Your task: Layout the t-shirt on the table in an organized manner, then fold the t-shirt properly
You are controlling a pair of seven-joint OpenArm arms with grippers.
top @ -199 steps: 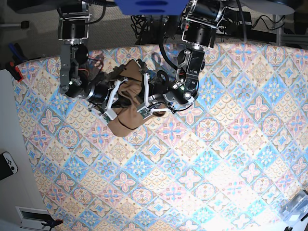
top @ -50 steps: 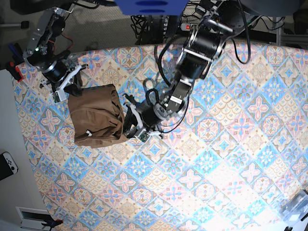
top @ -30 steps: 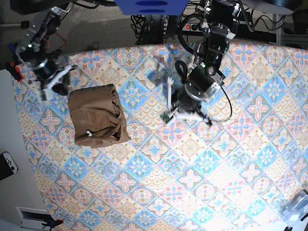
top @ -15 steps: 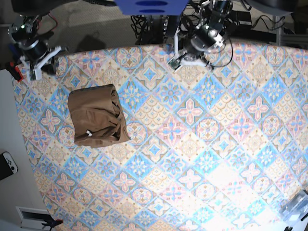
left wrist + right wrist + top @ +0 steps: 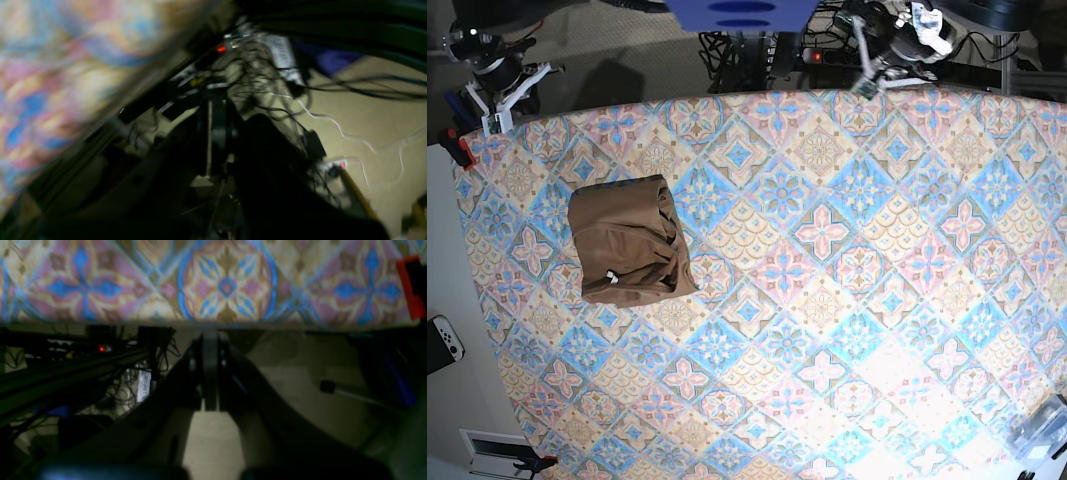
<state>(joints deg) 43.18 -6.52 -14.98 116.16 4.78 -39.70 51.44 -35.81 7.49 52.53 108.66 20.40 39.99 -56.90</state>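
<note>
The tan-brown t-shirt (image 5: 625, 240) lies folded in a compact rectangle on the left part of the patterned table (image 5: 827, 300), its small white tag on the front edge. No gripper touches it. My right gripper (image 5: 509, 98) is beyond the table's back left corner. In the right wrist view its fingers (image 5: 210, 373) are pressed together and empty, below the table edge (image 5: 227, 286). My left gripper (image 5: 865, 68) is behind the back edge at the upper right. In the blurred left wrist view its fingers (image 5: 211, 133) look shut and empty.
A white surface (image 5: 442, 250) on the left holds a black-and-white controller (image 5: 442, 340). A red clamp (image 5: 457, 145) is at the table's left corner, also in the right wrist view (image 5: 410, 286). A clear plastic container (image 5: 1042, 430) is at lower right. Cables (image 5: 267, 66) lie behind the table.
Both arms have pulled back from the t-shirt and off the table to its back edge. The folded t-shirt has stayed in place.
</note>
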